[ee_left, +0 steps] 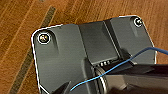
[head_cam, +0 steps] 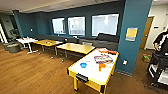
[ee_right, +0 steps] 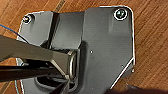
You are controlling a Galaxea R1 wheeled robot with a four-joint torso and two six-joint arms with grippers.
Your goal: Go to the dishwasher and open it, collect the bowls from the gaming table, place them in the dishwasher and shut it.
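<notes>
1. I cannot tell how either tool stands; both wrist views look down past the robot's own dark plate at the wood floor (ee_left: 15, 37), which fits arms stowed for driving.
2. The gaming table (head_cam: 98, 79) stands ahead, its long axis running away from me toward the teal pillar (head_cam: 132, 35), short end nearest.
3. On that surface a blue bowl (head_cam: 83, 65) sits near the left edge, an orange bowl (head_cam: 102, 66) near the middle, well apart.
</notes>
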